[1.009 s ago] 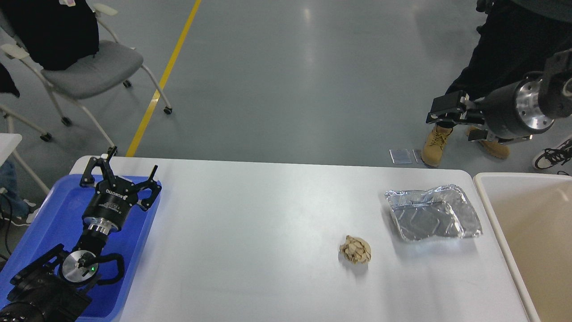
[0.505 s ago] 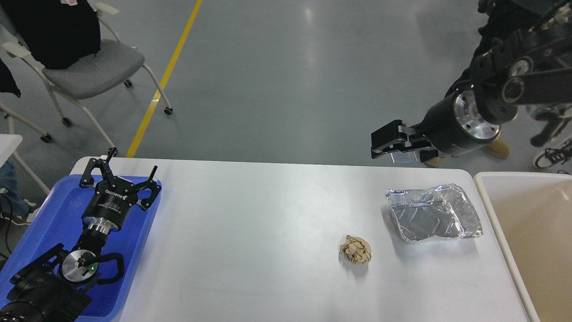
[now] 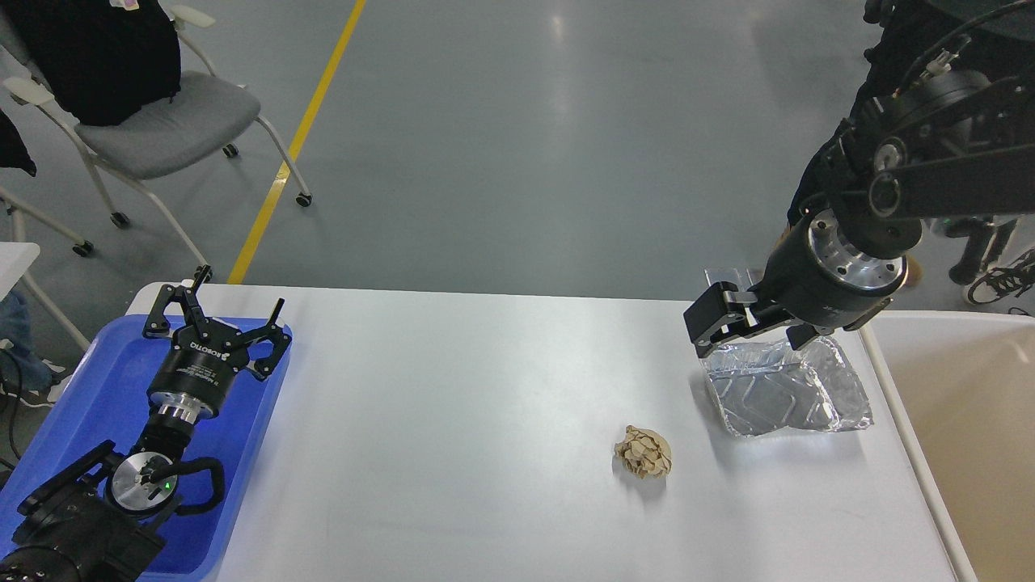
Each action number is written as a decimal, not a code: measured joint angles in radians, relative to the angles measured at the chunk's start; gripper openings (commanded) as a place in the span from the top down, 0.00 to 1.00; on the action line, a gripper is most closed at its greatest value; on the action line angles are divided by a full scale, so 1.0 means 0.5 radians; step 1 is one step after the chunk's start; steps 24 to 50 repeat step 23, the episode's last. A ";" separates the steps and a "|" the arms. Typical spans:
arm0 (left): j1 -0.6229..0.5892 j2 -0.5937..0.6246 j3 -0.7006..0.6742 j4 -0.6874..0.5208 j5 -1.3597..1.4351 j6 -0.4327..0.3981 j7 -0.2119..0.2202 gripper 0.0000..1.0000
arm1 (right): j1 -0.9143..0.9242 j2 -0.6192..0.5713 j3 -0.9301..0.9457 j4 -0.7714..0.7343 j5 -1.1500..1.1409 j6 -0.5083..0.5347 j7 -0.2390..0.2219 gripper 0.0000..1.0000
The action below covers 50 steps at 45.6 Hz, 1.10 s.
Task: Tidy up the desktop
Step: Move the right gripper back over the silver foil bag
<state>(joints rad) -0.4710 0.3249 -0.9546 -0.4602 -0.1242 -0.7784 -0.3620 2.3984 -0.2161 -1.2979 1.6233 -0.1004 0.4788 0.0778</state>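
Observation:
The white desktop (image 3: 453,420) fills the lower part of the head view. A crumpled silver foil tray (image 3: 788,396) lies near its far right. A crumpled brown paper ball (image 3: 644,452) lies to the front left of the foil tray. My right gripper (image 3: 756,333) is open and hangs over the far edge of the foil tray, its fingers spread across that edge and high above it. My left gripper (image 3: 226,311) is open and empty above the far end of the blue tray (image 3: 89,380) at the left.
A cream-white bin (image 3: 962,404) stands against the right edge of the desktop. A grey chair (image 3: 154,113) stands on the floor at the far left. A person's shoes (image 3: 999,279) show behind my right arm.
My right arm has swung in from the far right and come to high above the far edge of the foil tray. The left arm, the paper ball and the foil tray have not moved.

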 measured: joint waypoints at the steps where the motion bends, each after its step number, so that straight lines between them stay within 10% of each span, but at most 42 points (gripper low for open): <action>1: 0.000 0.000 0.000 0.000 0.000 0.000 0.000 0.01 | -0.003 0.001 -0.012 -0.001 -0.002 0.003 -0.004 0.00; 50: 0.000 -0.001 -0.002 0.000 0.000 -0.001 0.001 0.01 | 0.022 0.002 -0.188 -0.009 -0.001 0.083 -0.070 0.00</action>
